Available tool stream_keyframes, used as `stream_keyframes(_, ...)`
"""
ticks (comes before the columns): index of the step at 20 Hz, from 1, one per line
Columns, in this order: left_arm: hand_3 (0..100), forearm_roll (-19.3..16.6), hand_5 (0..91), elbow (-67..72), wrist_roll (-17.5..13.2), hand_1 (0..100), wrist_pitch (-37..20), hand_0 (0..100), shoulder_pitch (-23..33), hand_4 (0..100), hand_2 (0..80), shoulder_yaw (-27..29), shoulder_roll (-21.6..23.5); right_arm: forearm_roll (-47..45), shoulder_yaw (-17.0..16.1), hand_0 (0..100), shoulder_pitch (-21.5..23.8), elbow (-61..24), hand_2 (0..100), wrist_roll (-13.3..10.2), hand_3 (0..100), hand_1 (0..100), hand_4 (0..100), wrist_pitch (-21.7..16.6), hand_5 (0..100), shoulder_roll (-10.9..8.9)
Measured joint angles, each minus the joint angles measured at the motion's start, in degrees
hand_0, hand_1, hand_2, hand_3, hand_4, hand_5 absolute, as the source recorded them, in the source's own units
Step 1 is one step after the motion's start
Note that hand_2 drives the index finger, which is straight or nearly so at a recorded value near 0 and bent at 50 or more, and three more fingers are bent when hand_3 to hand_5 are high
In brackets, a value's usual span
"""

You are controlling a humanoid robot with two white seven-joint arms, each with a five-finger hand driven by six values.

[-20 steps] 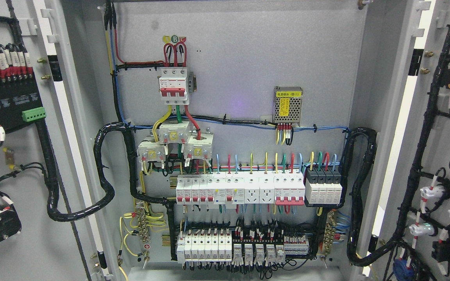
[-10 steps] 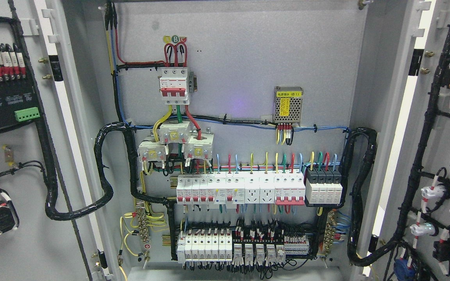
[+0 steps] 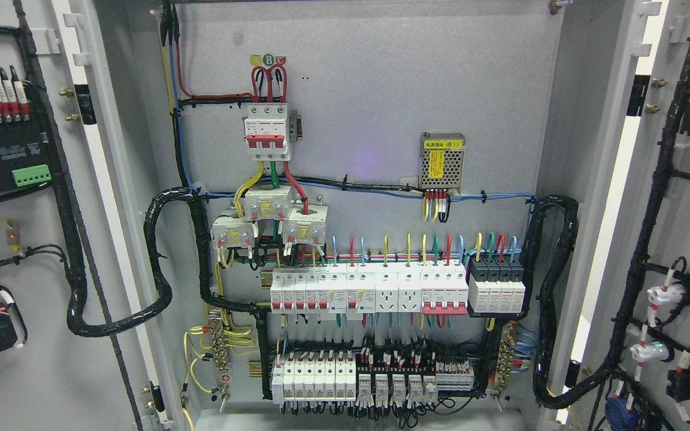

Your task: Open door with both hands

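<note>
Both doors of a grey electrical cabinet stand swung wide. The left door shows its inner face with a black module, green terminal block and black cable loom. The right door also shows its inner face, carrying black wiring and white lamp holders. Between them the cabinet's back panel is fully exposed. Neither of my hands nor any arm appears in the head view.
On the back panel sit a red-and-white main breaker, a small mesh power supply, a row of breakers and sockets and lower terminal blocks. Thick black cable looms run to each door.
The left door has swung further outward: its module, green terminal block and lock body have shifted left. The right door has moved slightly to the right.
</note>
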Motion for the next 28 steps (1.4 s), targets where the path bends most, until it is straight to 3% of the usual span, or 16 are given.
stream_keyframes(14, 0, 0.10, 0.0, 5.25, 0.14, 0, 0.23, 0, -3.89, 0, 0.0, 0.16, 2.21, -2.11, -1.79, 38, 1.14, 0.13, 0, -0.13, 0, 0, 0, 0.00, 0, 0.73)
stream_keyframes(28, 0, 2.21, 0.0, 4.50, -0.06, 0, -0.66, 0, -2.27, 0, 0.0, 0.29, 2.91, -2.59, -3.13, 38, 2.25, 0.77, 0, -0.15, 0, 0, 0, -0.45, 0, 1.00)
